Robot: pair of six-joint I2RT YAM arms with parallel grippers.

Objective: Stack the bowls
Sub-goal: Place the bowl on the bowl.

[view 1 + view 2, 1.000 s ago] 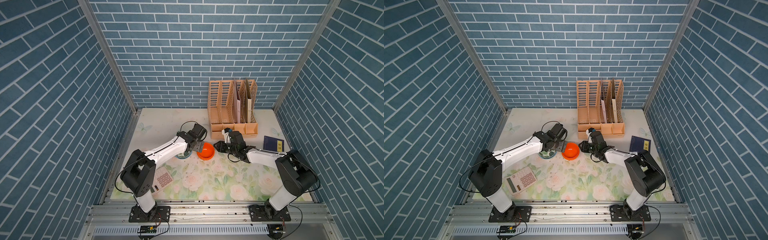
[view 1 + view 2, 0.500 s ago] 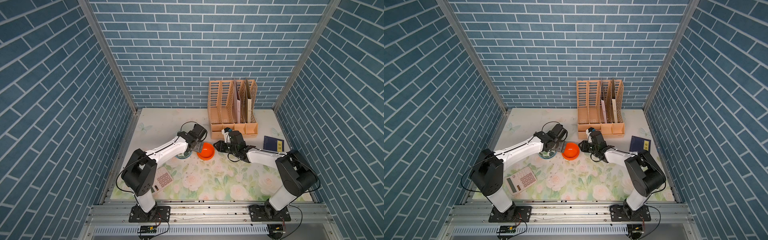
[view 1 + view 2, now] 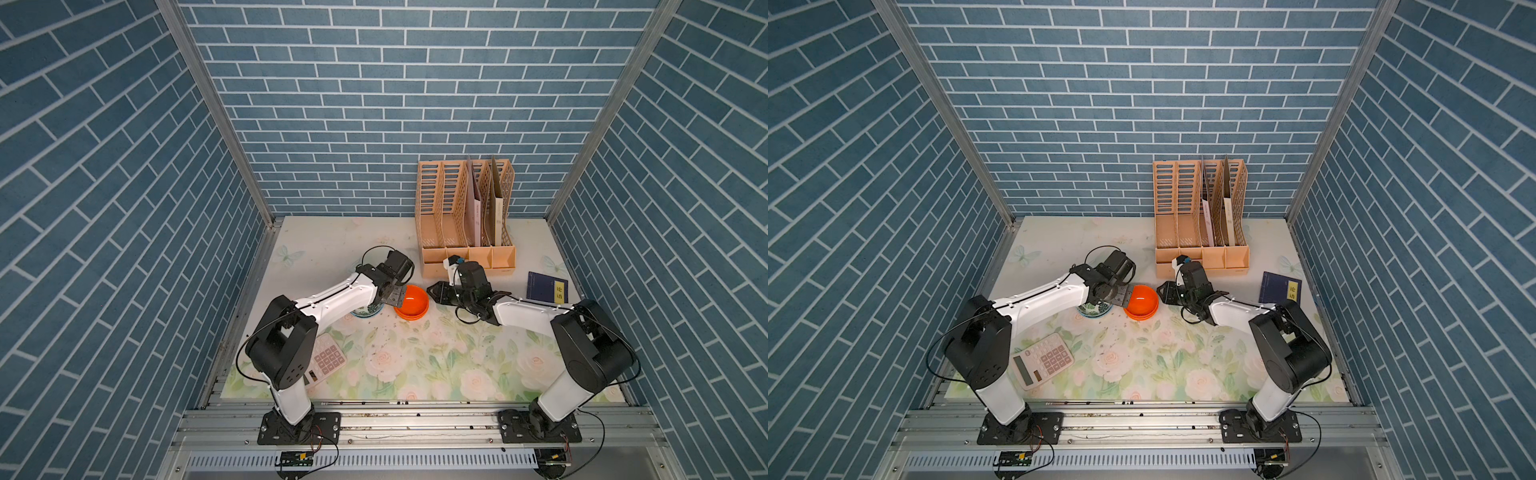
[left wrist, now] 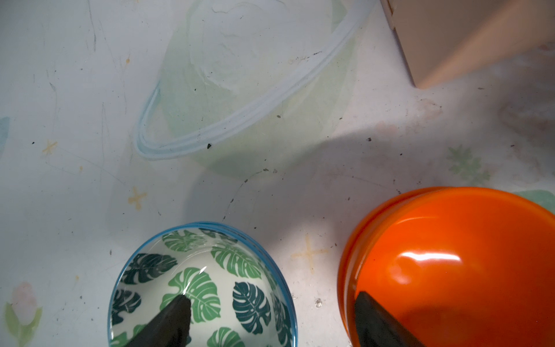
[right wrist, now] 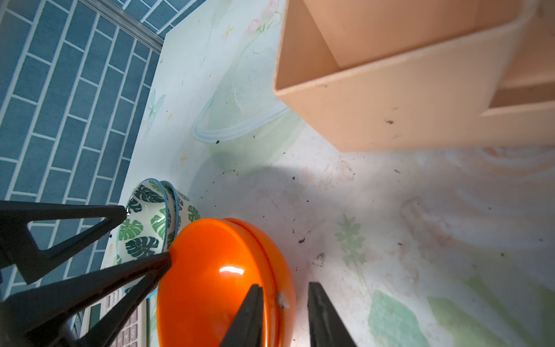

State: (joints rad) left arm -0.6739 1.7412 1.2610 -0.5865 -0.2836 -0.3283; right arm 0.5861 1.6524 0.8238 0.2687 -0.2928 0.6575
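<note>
Two plain orange bowls (image 3: pixel 411 307) (image 3: pixel 1141 307) sit nested mid-table, the upper one slightly off-centre. Just to their left, two leaf-print bowls (image 3: pixel 368 311) (image 4: pixel 210 282) sit nested, half hidden under my left arm in both top views. My left gripper (image 3: pixel 395 296) (image 4: pixel 276 318) is open wide, one finger above the leaf bowl and the other above the orange bowl. My right gripper (image 3: pixel 434 291) (image 5: pixel 286 315) is narrowly open astride the orange rim (image 5: pixel 279 288). One finger is inside the bowl, the other outside, with a small gap showing.
A tan file rack (image 3: pixel 465 224) stands at the back, close behind my right wrist. A dark blue book (image 3: pixel 546 286) lies to the right and a calculator (image 3: pixel 328 361) at the front left. A round print on the table top lies behind the bowls.
</note>
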